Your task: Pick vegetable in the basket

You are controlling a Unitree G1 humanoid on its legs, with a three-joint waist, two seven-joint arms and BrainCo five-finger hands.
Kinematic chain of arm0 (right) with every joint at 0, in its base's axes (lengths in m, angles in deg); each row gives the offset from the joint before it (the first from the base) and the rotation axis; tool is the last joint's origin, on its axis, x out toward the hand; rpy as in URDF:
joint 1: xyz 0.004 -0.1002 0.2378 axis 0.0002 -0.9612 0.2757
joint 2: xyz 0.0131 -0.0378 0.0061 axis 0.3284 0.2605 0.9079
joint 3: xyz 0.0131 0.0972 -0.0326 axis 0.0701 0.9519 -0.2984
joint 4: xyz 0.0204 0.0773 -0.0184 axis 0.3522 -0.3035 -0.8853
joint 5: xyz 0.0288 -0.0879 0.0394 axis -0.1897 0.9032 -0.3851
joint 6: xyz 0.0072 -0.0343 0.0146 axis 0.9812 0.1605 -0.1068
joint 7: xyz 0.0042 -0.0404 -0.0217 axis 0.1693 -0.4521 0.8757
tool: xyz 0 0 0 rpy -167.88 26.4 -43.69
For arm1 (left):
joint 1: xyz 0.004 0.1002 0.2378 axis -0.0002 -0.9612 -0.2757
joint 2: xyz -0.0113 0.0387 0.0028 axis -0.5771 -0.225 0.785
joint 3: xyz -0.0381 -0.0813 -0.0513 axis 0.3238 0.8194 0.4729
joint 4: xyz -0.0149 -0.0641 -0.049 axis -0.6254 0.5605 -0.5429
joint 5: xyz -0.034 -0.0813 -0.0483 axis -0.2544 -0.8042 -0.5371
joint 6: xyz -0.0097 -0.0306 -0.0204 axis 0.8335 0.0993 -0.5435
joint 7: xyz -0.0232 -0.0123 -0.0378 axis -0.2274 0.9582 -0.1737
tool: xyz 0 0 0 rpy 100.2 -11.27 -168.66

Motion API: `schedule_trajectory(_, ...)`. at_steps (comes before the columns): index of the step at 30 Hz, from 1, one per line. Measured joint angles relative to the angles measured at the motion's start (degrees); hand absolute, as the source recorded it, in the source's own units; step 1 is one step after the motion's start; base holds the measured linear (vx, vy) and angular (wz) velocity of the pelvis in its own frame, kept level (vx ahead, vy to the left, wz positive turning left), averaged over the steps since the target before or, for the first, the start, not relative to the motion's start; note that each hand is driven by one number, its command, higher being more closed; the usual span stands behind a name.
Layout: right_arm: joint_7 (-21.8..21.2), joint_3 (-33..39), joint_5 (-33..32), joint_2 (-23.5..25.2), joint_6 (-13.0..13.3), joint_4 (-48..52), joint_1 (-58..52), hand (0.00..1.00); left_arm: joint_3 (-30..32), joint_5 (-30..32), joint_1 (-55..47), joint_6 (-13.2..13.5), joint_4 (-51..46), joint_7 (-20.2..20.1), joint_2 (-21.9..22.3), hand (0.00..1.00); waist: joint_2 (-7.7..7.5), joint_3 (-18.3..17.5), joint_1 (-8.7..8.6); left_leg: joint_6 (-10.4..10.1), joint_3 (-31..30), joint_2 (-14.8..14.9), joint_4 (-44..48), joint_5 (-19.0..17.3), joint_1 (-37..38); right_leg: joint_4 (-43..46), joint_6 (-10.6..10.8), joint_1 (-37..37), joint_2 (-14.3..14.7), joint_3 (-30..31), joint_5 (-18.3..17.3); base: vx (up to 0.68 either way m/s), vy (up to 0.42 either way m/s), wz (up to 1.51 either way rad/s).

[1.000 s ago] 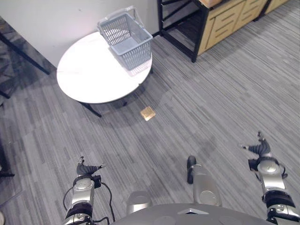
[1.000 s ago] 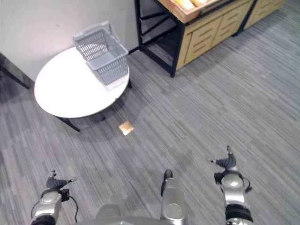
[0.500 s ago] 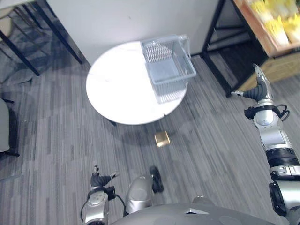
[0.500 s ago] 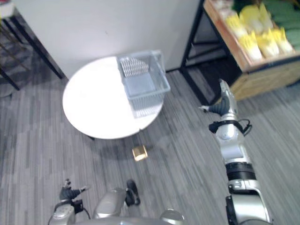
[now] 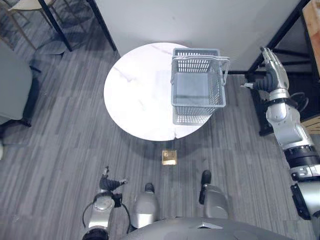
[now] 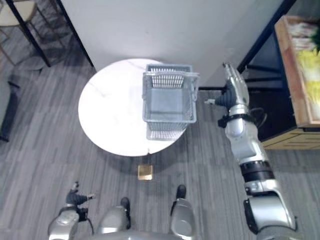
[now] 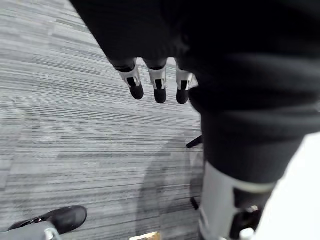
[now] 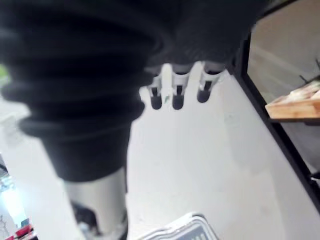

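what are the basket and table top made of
Basket: probably grey plastic, matte, going by its evenly moulded lattice walls. Table top: white with faint grey veins and a slight sheen, so marble or a marble-look surface; I cannot tell which.

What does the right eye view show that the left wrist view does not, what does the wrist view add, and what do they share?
Right eye view, not the wrist view: the grey basket, the right hand held open beside it, and the wooden shelf of yellow and green produce. Left wrist view adds: the left hand from close, fingers straight, holding nothing. Shared: the striped grey carpet and, seemingly, the small tan block lying on it.
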Motion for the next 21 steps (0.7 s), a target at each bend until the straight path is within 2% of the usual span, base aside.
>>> schedule_trajectory(3, 0.0, -4.3, 0.0, -3.1, 0.3, -5.0, 10.7, 0.00, 0.0, -0.1, 0.1, 0.2, 0.2, 0.0, 0.1, 0.00, 0.01, 0.8, 0.43, -0.5, -0.1, 0.1, -2.1, 1.5, -2.7, -2.0, -0.8, -2.2, 0.5, -1.0, 1.0, 0.03, -0.065, 0.18)
schedule_trajectory(5, 0.2, -5.6, -0.1, -4.9, 0.5, -8.2, 16.8, 0.00, 0.0, -0.5, 1.3, 0.2, 0.4, 0.1, 0.1, 0.00, -0.18, 2.9, 1.74, -0.8, -0.3, -0.5, -3.3, 2.6, -4.4, -5.0, -0.6, -3.0, 0.5, -1.1, 3.3, -0.03, 0.018, 0.09)
schedule_trajectory(10, 0.6, -10.6, -0.4, -5.3, 0.6, -14.6, 25.1, 0.00, -0.1, -2.6, 2.8, 0.4, 0.3, 0.4, 0.0, 0.00, -0.03, 7.0, 2.90, -0.6, -2.3, -1.7, -3.7, 4.0, -7.6, -9.3, -0.3, -3.1, -0.5, -2.8, 6.3, -0.05, 0.042, 0.22)
schedule_trajectory(13, 1.0, -13.0, -0.7, -5.7, 0.5, -18.5, 30.0, 0.00, -0.3, -2.7, 3.6, 0.6, 0.4, 0.7, -0.2, 0.00, 0.05, 7.9, 3.05, -0.6, -4.6, -2.1, -3.8, 5.1, -11.3, -9.9, -0.3, -5.1, -0.8, -4.5, 7.0, -0.05, 0.004, 0.30)
schedule_trajectory(15, 1.4, -13.5, -1.2, -6.5, 0.6, -20.1, 32.9, 0.00, -1.5, -3.0, 4.7, 0.7, 0.4, 1.1, -0.4, 0.00, 0.83, 8.9, 3.15, -0.6, -5.8, -2.3, -3.7, 5.8, -13.2, -9.6, -0.4, -6.2, -1.2, -5.7, 7.1, -0.05, -0.003, 0.40)
schedule_trajectory(16, 1.8, -15.3, -2.0, -8.5, 0.5, -21.9, 35.9, 0.00, -2.9, -3.3, 6.5, 1.2, 0.5, 1.3, -0.4, 0.00, 1.93, 9.5, 3.54, -0.5, -7.2, -2.7, -3.8, 6.6, -15.4, -8.9, -0.5, -7.9, -1.7, -6.8, 7.1, -0.07, 0.007, 0.44)
schedule_trajectory(17, 1.9, -15.8, -2.5, -9.1, 0.5, -22.8, 37.1, 0.00, -3.5, -3.3, 7.2, 1.4, 0.6, 1.4, -0.4, 0.00, 2.28, 9.7, 3.65, -0.5, -7.8, -2.9, -3.8, 6.9, -16.4, -8.5, -0.5, -8.8, -1.9, -7.1, 7.1, -0.07, 0.019, 0.42)
schedule_trajectory(18, 2.1, -16.5, -2.7, -10.1, 0.5, -23.9, 38.7, 1.00, -4.1, -3.5, 8.4, 1.8, 1.0, 1.6, -0.4, 0.00, 2.88, 10.0, 4.11, -0.4, -8.2, -3.2, -4.0, 7.5, -17.7, -7.6, -0.5, -10.3, -2.3, -7.4, 7.1, -0.08, 0.022, 0.25)
schedule_trajectory(20, 2.4, -18.3, -2.9, -12.3, 0.4, -26.9, 41.6, 1.00, -5.8, -5.1, 11.5, 2.4, 2.5, 2.4, -0.4, 0.00, 4.19, 10.6, 5.35, -0.1, -9.3, -4.2, -4.7, 9.1, -20.9, -5.7, -0.5, -14.1, -3.5, -7.7, 7.1, -0.07, 0.020, 0.30)
schedule_trajectory(21, 2.5, -18.6, -2.9, -12.7, 0.2, -27.6, 42.0, 1.00, -6.3, -5.4, 12.1, 2.4, 2.8, 2.5, -0.4, 0.00, 4.79, 11.0, 5.43, -0.1, -9.8, -4.5, -5.0, 9.5, -21.6, -5.3, -0.5, -14.6, -3.8, -8.0, 7.1, -0.06, 0.016, 0.36)
